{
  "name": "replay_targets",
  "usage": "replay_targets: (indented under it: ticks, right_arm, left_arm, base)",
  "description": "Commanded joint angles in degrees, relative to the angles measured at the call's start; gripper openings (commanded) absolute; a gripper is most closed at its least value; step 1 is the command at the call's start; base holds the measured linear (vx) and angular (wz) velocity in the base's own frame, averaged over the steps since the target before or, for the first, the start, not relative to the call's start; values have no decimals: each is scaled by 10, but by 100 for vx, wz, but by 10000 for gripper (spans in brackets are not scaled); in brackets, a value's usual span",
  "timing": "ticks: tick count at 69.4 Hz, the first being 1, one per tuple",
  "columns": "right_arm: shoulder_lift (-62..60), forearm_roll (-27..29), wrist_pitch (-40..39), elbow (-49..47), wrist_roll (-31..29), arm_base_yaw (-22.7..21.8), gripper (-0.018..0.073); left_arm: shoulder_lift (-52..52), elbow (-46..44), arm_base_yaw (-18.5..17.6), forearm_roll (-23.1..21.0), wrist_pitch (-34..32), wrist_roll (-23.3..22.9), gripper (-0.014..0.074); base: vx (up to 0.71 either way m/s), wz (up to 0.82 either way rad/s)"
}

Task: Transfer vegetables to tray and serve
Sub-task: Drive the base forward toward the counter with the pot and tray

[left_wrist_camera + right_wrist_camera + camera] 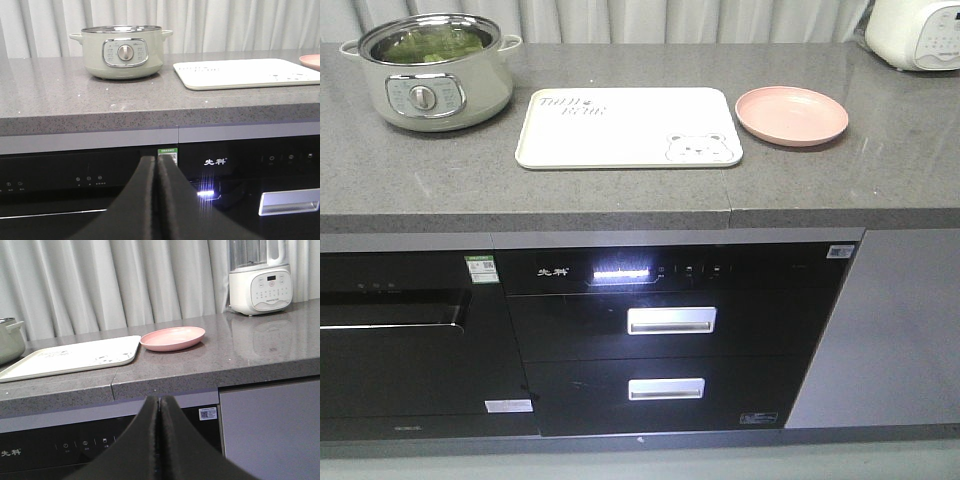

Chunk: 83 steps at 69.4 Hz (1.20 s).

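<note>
Green vegetables (pixel 428 42) lie inside the pale green electric pot (pixel 430 72) at the counter's back left; from the left wrist view only the pot's (pixel 123 52) outside shows. The cream tray (pixel 626 127) with a bear print rests mid-counter, bare, also seen as tray (pixel 246 73) and tray (pixel 75 357). My left gripper (pixel 157 162) is shut and empty, held above counter height in front of the black appliance. My right gripper (pixel 159 402) is likewise shut and empty, above counter height before the counter edge. Neither gripper appears in the front view.
A round pink plate (pixel 791 114) sits right of the tray, also seen as plate (pixel 173 338). A white blender base (pixel 260 285) stands at the back right. The grey counter's front edge (pixel 620 215) overhangs black appliances with drawer handles (pixel 671 320). Curtains hang behind.
</note>
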Motion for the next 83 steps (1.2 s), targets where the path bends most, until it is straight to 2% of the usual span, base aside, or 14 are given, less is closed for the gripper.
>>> replay_targets:
  ticks: [1,83]
  right_arm:
    - [-4,-5,-44,9,-2,-3,-3]
    - [-4,-5,-43,9,-2,-3,-3]
  left_arm:
    - [-8,16,0,-6,-39,-5,-6]
    - [-8,16,0,-6,-39,-5,-6]
  base:
    - [12,4]
    - [10,-2]
